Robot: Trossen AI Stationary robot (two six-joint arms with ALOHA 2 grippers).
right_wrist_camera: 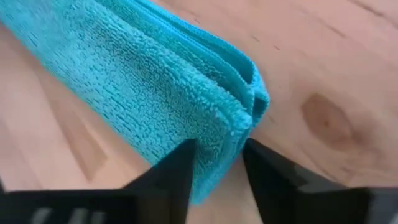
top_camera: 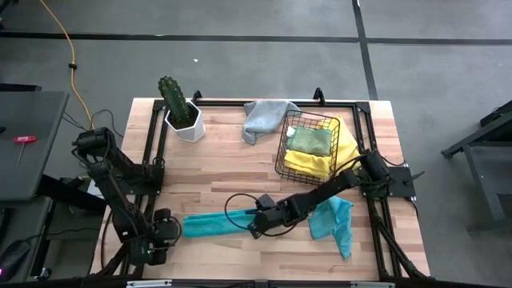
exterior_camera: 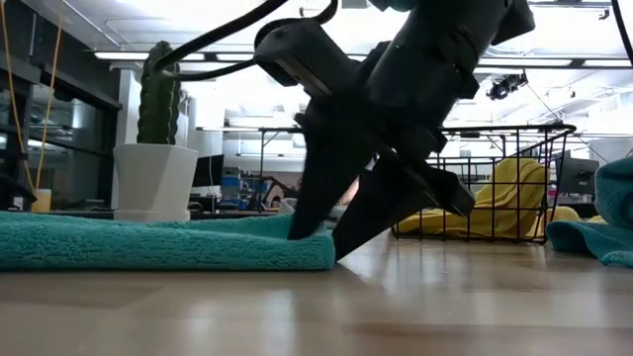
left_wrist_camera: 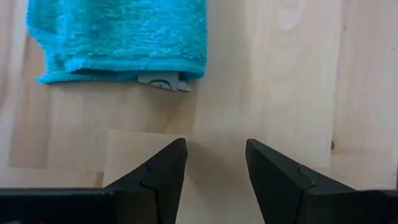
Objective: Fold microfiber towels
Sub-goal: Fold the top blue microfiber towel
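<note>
A teal microfiber towel (top_camera: 216, 224), folded into a long strip of several layers, lies flat along the table's near side. My right gripper (top_camera: 254, 226) reaches its right end, slanting down, and is closing on it (right_wrist_camera: 217, 155). My left gripper (top_camera: 164, 232) hovers open (left_wrist_camera: 214, 162) over bare wood just short of the strip's left end (left_wrist_camera: 118, 37), where a small label (left_wrist_camera: 165, 81) sticks out. A second teal towel (top_camera: 336, 224) lies crumpled at the near right. A grey towel (top_camera: 264, 120) lies at the far edge. My right gripper is closing on the right end of the folded teal strip, at its corner (right_wrist_camera: 233, 127), between its two fingers (right_wrist_camera: 177, 171). Several layers show at the fold there. The fingers slant down from the table's right (exterior_camera: 331, 237). The towel lies flat on the table.
A black wire basket (top_camera: 282, 148) at the far right holds a light green towel (top_camera: 310, 141) on a yellow one (top_camera: 308, 164). A cactus in a white pot (top_camera: 184, 120) stands at the far left. Bare wood lies between the strip and the basket.
</note>
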